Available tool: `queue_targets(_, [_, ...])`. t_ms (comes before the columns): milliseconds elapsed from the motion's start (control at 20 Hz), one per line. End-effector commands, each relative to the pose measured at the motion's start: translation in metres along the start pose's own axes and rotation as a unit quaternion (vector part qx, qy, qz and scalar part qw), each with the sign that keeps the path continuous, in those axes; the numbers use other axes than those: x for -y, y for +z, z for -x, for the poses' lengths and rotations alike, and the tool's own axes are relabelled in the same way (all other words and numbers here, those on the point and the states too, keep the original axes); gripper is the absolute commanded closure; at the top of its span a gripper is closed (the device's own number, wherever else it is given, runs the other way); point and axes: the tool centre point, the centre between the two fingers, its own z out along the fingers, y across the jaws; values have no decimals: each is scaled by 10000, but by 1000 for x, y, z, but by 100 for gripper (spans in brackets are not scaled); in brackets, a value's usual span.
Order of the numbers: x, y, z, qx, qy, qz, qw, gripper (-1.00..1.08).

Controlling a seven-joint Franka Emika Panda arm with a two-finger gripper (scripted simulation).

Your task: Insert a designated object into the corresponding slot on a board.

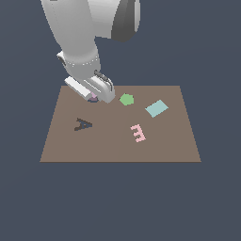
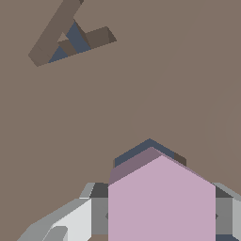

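The lilac-purple polygonal block (image 2: 160, 197) sits between my gripper's fingers (image 2: 96, 214), which are shut on its sides. In the exterior view only a sliver of the block (image 1: 93, 97) shows under my gripper (image 1: 94, 96), low over the far left part of the brown board (image 1: 117, 141). In the wrist view the block hangs directly over the dark navy slot (image 2: 141, 150); only the slot's far rim shows past the block. Whether the block's bottom has entered the slot cannot be told.
On the board lie a flat green pentagon (image 1: 126, 99), a light blue rectangle (image 1: 156, 108) and a pink E (image 1: 137, 132). A dark A-shaped cutout (image 1: 83, 124) is at the exterior view's left; it also shows in the wrist view (image 2: 66, 40).
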Motion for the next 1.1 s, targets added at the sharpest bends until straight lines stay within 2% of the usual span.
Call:
queue_targets(0, [-2,0,-2,-1,-43,-2,10000,108])
queue_targets(550, [-2,10,-3,0,-53,2,10000,108])
queue_targets(600, [-2,10,-3,0,-53,2,10000,-92])
queue_targets(1050, [-2,10,-3,0,-53,2,10000,-92])
